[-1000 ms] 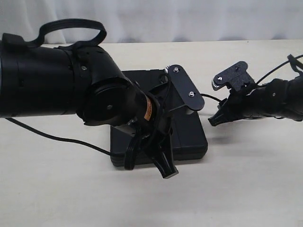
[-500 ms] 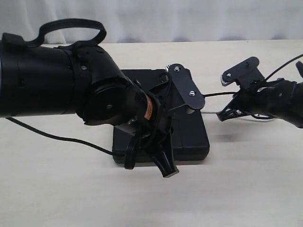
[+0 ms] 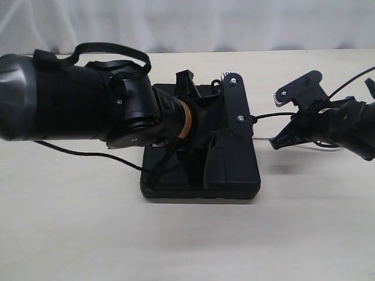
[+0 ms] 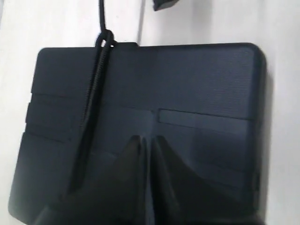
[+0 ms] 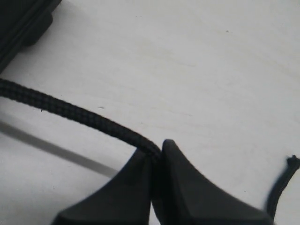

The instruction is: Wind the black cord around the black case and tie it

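Note:
The black case lies flat mid-table and fills the left wrist view. The black cord runs across its grooved lid and loops over one edge. My left gripper hovers low over the lid, beside the cord. Its fingers are together, with only a slit between them and nothing in it. To the case's right, my right gripper is shut on the black cord, pinched at the fingertips. The cord stretches from the case to that gripper. A free cord end lies close by.
The left arm's bulky body covers part of the table's left half and much of the case. A thin black line runs under it to the case's left edge. A white curtain closes off the back. Pale tabletop lies in front.
My right gripper has shut on the cord and lifted it slightly. My left wrist has turned, swinging its gripper from the case's front edge over the lid. The case shifted slightly.

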{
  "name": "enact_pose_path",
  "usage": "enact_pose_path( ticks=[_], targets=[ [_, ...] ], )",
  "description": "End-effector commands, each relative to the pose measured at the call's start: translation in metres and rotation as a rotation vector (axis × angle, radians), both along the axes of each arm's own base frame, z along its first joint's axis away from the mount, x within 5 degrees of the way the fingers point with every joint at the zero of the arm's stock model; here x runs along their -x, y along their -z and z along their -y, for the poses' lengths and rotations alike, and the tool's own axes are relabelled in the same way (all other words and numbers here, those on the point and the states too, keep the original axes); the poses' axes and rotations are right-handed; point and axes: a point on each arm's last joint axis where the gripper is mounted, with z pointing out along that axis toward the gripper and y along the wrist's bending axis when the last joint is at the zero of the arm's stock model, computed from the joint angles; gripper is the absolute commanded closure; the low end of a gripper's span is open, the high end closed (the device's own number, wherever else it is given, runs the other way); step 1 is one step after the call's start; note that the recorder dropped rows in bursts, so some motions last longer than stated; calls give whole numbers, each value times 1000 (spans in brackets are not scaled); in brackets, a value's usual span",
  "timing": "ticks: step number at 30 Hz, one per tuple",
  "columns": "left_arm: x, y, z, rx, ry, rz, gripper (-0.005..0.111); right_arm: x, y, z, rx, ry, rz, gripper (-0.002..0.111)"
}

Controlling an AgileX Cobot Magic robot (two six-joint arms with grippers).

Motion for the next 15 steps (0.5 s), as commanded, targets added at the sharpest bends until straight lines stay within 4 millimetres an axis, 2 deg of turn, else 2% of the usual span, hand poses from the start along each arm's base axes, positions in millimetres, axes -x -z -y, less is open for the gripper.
enact_pose_path(
  ticks=[1,6,9,11,13,14,15],
  targets=[
    [-33,9,-13,173,-166,-42,95,-1,-2,1,1,13,18,104],
    [-76,-1,-42,497,-361,-72,95,-2,-2,1,-16,29,23,104],
    [-91,1,-46,692,-361,-90,95,-2,-2,1,-18,31,24,104],
    [-92,10,-40,711,-296,-99,96,-2,-2,1,-17,31,25,104],
    [-90,23,-33,690,-205,-103,103,-2,-2,1,-17,31,25,104],
    [-89,30,-31,670,-165,-106,107,-2,-2,1,-17,31,25,104],
    [-91,46,-30,626,-147,-122,107,-2,-2,1,-17,31,25,104]
  ],
)
